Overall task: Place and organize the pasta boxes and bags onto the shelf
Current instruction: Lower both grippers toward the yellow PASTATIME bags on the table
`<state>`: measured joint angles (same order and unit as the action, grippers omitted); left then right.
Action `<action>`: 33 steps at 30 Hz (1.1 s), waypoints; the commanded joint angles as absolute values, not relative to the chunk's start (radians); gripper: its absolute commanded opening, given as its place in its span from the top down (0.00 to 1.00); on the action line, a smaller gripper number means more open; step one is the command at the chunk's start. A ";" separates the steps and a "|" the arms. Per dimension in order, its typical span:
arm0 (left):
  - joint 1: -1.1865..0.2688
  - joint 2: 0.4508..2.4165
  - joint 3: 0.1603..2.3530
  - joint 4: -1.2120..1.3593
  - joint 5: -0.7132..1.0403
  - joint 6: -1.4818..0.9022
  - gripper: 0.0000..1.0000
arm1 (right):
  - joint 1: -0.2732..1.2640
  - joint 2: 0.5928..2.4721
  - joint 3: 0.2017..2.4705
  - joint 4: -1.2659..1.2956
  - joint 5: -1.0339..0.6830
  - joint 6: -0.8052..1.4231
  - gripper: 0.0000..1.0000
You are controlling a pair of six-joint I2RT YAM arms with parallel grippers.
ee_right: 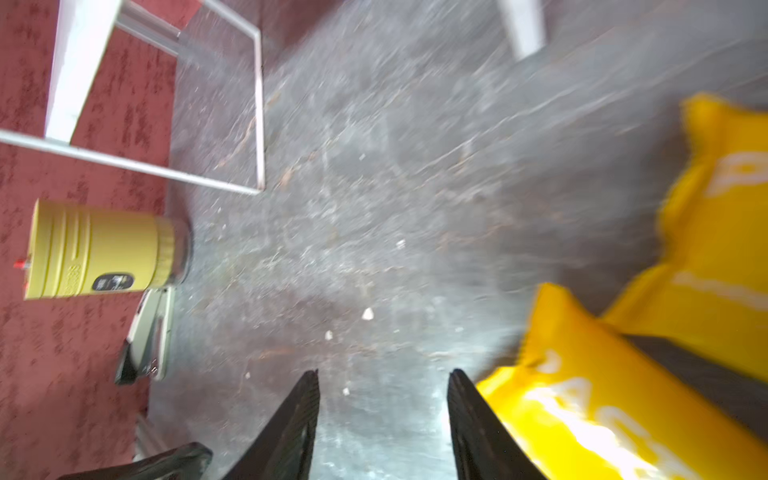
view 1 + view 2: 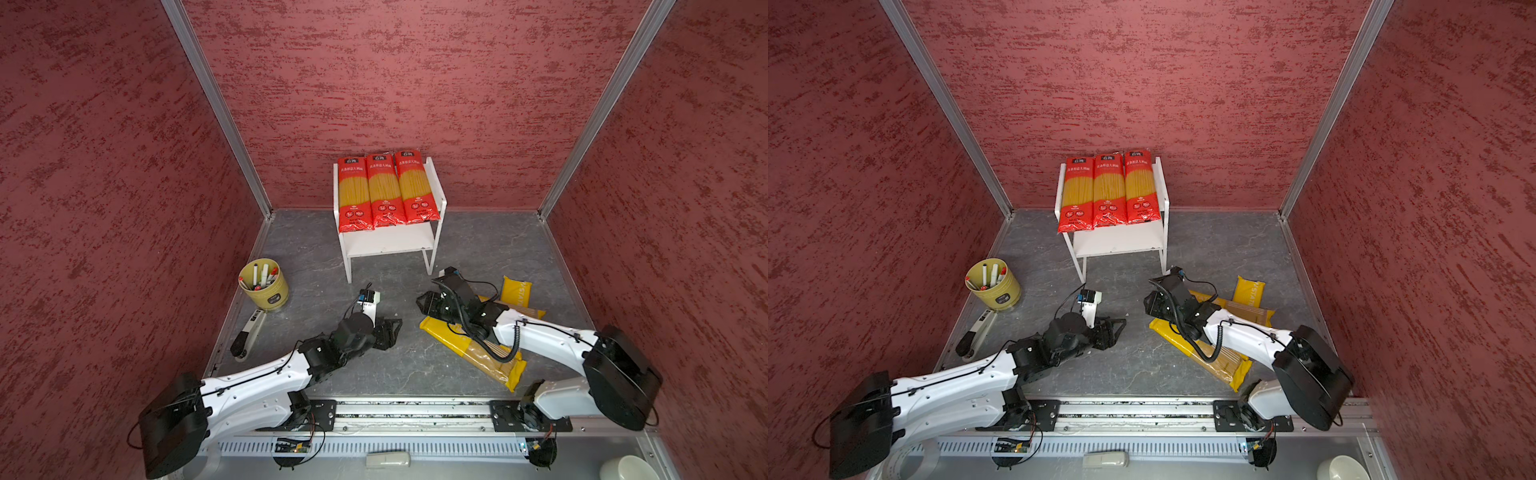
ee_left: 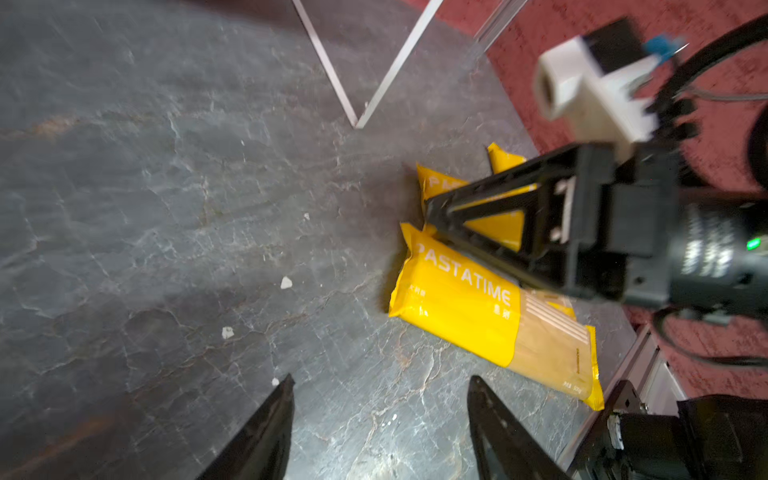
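Grey marbled floor (image 2: 407,365) boxed by red walls (image 2: 415,83). Open stretch mid-frame between left gripper (image 3: 380,380) and right gripper (image 1: 384,374), both spread, empty.

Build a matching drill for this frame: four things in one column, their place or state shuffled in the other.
Things
1. red spaghetti packs
2. yellow PASTATIME packs
3. cup of markers
4. left gripper

Place or state
A. fingers apart, nothing between them
B. side by side on the shelf, top tier
C. lying on the tabletop, partly under the right arm
D. upright at the tabletop's left edge

Pairs: 1-B, 2-C, 3-D, 4-A
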<state>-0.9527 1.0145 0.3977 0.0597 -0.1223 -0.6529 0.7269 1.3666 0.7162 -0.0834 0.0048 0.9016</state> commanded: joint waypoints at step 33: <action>-0.950 1.736 0.813 0.056 0.099 -0.564 0.84 | 0.635 1.257 0.591 -0.103 0.072 0.925 0.47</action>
